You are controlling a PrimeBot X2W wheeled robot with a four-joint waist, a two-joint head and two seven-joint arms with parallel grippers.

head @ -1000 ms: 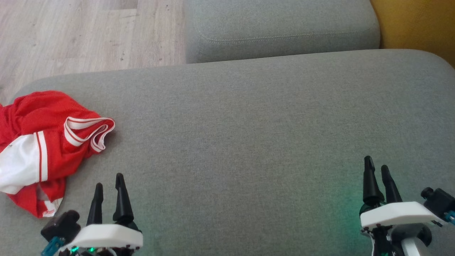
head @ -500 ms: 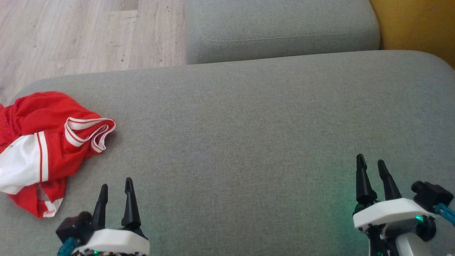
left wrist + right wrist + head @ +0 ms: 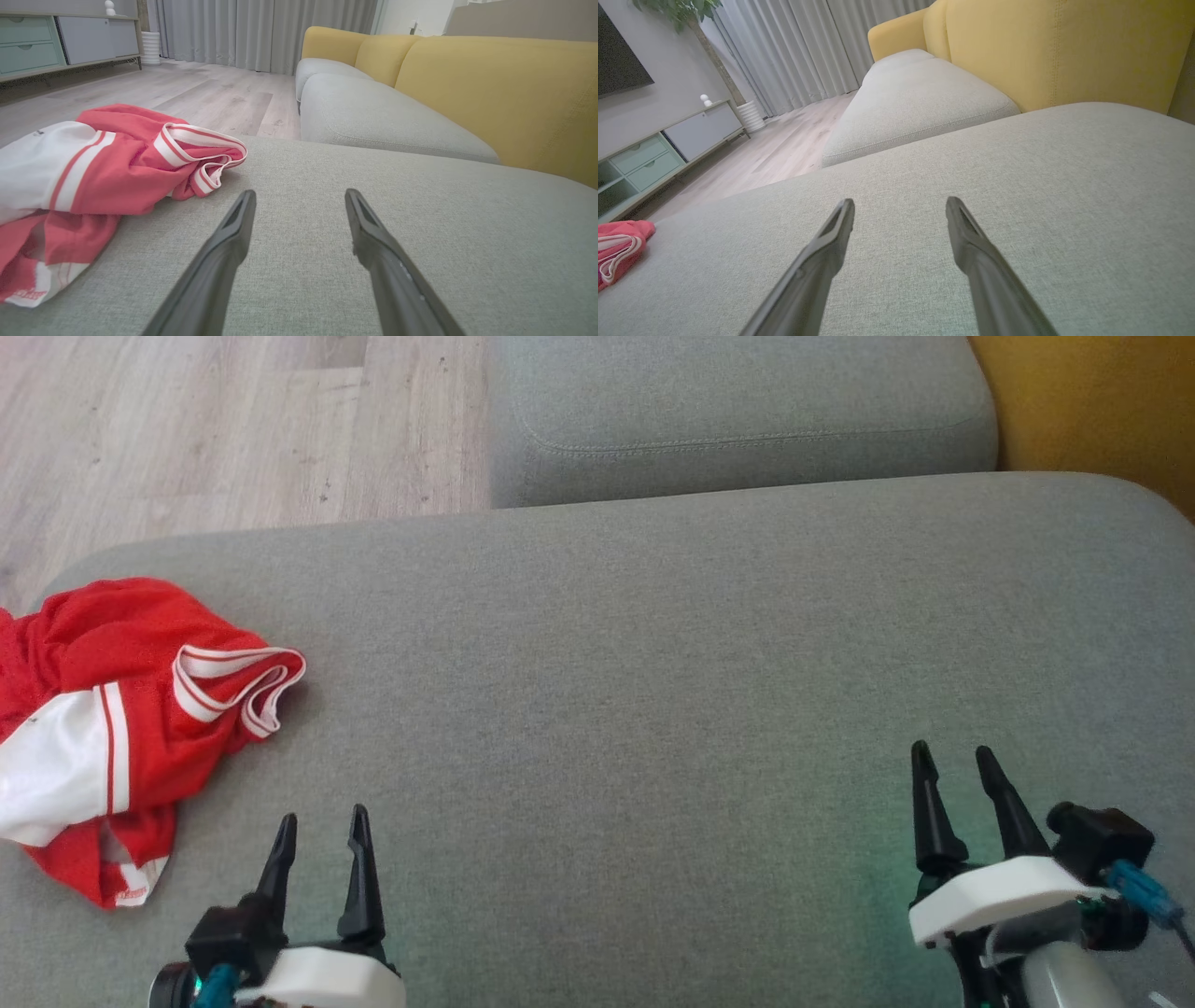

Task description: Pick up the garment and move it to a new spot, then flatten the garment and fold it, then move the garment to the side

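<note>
1. head view: a crumpled red-and-white garment (image 3: pixel 112 728) lies at the left end of the grey sofa cushion (image 3: pixel 653 691). the left pincer (image 3: pixel 323 815) is near it and the right pincer (image 3: pixel 951 749) well apart, both spread open and holding nothing.
2. left wrist view: the garment sits left of the open pincer (bare cushion ahead), with the wooden floor (image 3: pixel 210 93) and yellow backrest (image 3: pixel 490 93) beyond.
3. right wrist view: the garment is at the far left edge, with bare cushion ahead of the open pincer.
</note>
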